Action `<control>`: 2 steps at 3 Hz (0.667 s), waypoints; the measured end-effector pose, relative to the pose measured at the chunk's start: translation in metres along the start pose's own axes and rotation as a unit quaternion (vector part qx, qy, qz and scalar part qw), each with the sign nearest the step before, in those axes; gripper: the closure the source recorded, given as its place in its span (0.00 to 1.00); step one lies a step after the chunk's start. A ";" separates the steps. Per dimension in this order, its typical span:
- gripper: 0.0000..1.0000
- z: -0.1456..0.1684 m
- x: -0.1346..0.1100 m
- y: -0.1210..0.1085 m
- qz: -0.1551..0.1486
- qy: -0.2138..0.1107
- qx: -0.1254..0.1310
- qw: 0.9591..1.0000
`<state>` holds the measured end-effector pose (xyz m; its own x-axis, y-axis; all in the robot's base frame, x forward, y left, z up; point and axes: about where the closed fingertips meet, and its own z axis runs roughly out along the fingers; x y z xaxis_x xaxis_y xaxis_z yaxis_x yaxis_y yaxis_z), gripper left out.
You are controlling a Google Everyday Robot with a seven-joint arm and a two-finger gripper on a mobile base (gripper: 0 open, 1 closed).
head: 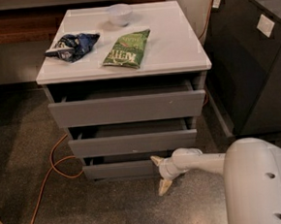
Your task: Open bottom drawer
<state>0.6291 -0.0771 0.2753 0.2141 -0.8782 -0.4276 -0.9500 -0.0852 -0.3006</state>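
A speckled dark floor (90, 210) was seen across the lower part of the view. The robot's bulky white arm shell (260, 182) was cut off by the right and bottom edges, so its base could not be made out. A dark grey unit (253, 61) was shown at the right, cropped at the top and side. A low cabinet with a white top (174, 43) was placed in the middle.

Three flat grey drawer fronts were stacked there: the tallest, widest front (125, 109), the middle front (133, 143), and the bottom drawer (118, 170) lowest, just above the floor. A narrow dark gap was seen above each front. The bottom drawer's inside was lost in shadow, and its right end was hidden behind the gripper (160, 174).

The gripper was held low at that right end, its two pale fingers spread apart with nothing gripped between them. Whether the upper fingertip touched the front could not be told.

An orange cable (52, 164) was trailed off the lower left edge. A green snack bag (127, 48), a crumpled blue bag (72, 45) and a small white bowl (119, 13) were laid on the top.
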 end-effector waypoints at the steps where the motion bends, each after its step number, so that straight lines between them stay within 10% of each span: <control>1: 0.00 0.016 0.014 -0.004 -0.017 -0.004 0.001 1.000; 2: 0.00 0.031 0.032 -0.015 -0.029 -0.001 0.006 1.000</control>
<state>0.6574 -0.0894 0.2397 0.2691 -0.8707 -0.4116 -0.9332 -0.1301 -0.3349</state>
